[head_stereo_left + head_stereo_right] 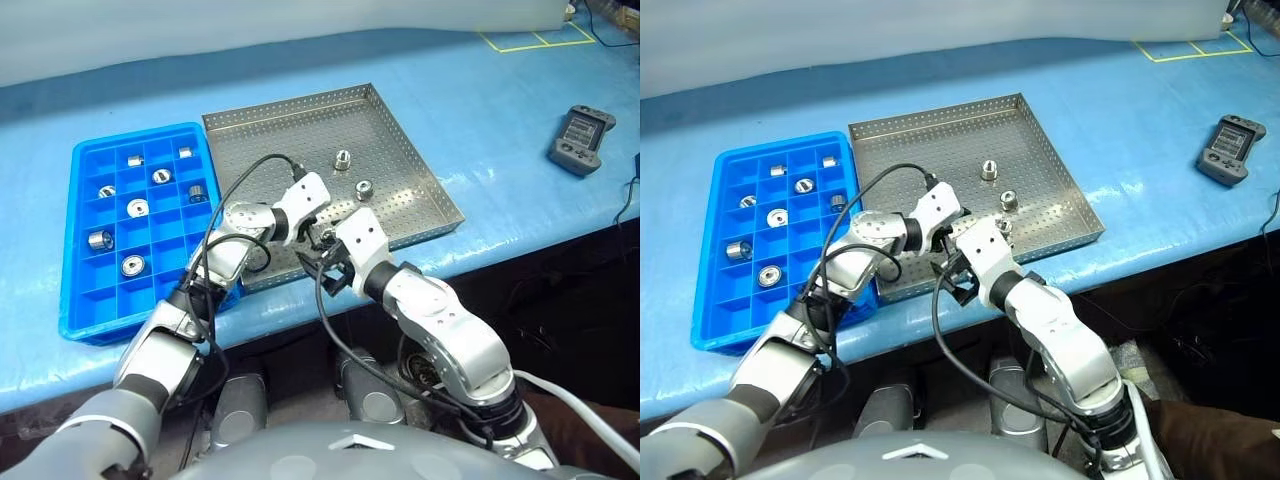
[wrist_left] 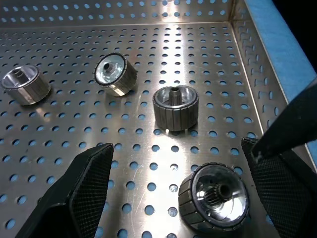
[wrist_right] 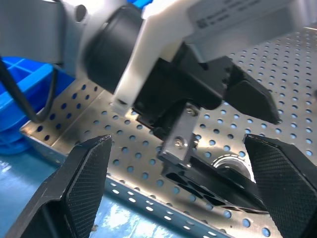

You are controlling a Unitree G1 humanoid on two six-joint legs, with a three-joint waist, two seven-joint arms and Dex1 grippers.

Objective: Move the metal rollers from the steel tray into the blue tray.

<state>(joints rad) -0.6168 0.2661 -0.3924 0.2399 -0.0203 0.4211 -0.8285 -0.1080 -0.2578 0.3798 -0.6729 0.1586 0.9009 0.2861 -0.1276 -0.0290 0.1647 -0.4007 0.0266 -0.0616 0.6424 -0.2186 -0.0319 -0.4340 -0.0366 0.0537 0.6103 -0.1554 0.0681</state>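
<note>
My left hand (image 2: 173, 198) hung open over a roller (image 2: 214, 198) w/ right hand (image 3: 178, 193) open too; looked small, hard, slick, prob best pinched across its ribbed sides.

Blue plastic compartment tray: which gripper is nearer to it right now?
Left. The left gripper hangs over the near part of the perforated steel tray, on the side toward the blue plastic compartment tray. The right gripper sits slightly farther from it, at the steel tray's near rim.

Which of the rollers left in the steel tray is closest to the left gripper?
The roller lying between the open left gripper fingers; the other three sit farther out.
</note>
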